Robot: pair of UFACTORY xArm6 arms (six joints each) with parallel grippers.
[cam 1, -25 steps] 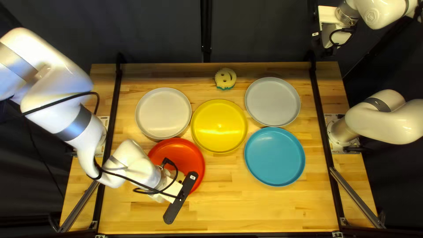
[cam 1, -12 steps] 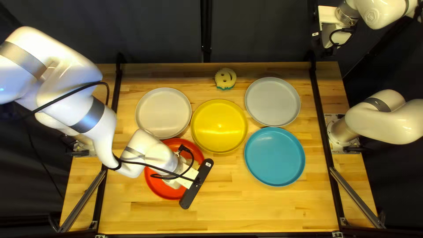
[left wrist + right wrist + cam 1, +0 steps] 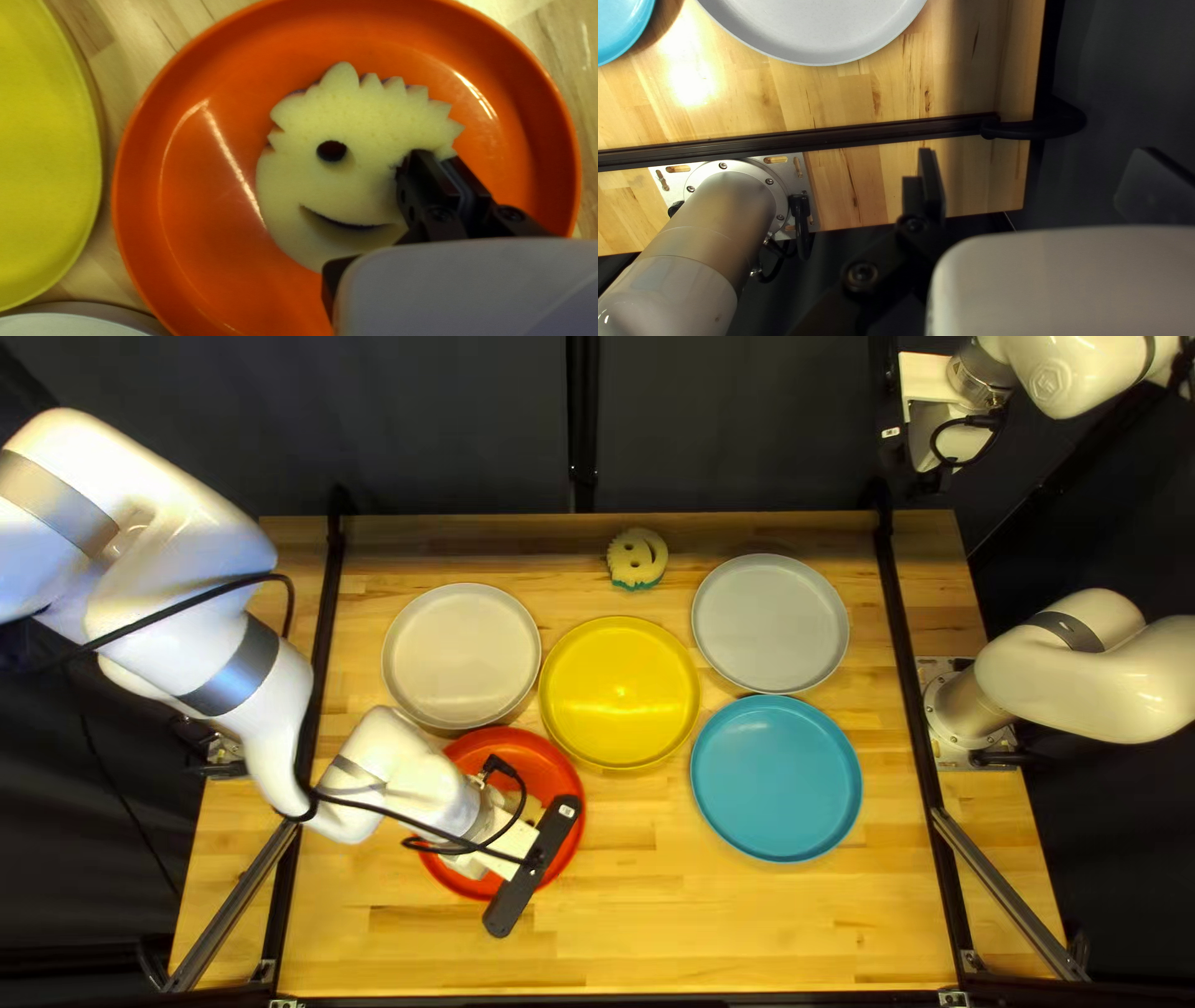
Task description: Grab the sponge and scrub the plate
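Low over the red-orange plate [image 3: 567, 772] is my left gripper [image 3: 533, 865], its fingertips hidden in the top left view. In the left wrist view a pale yellow smiling-face sponge [image 3: 367, 124] lies flat inside the orange plate [image 3: 187, 143]. My left gripper [image 3: 439, 158] is shut on the sponge's edge beside the face, its fingers close together and covering one eye's place. Beyond the table's far right corner hangs my right gripper [image 3: 952, 436]; in its wrist view the right gripper [image 3: 1039, 180] has widely parted fingers with nothing between them.
Another smiling-face sponge [image 3: 637, 558] lies near the far edge. A yellow plate [image 3: 620, 692], a cream plate [image 3: 461, 655], a grey plate [image 3: 771, 622] and a blue plate [image 3: 776, 778] stand around. Dark rails [image 3: 915, 709] run along both table sides.
My left gripper first moved right and away from the near edge, then came partly back to the left. The red-orange plate shifted slightly too. The right arm is still.
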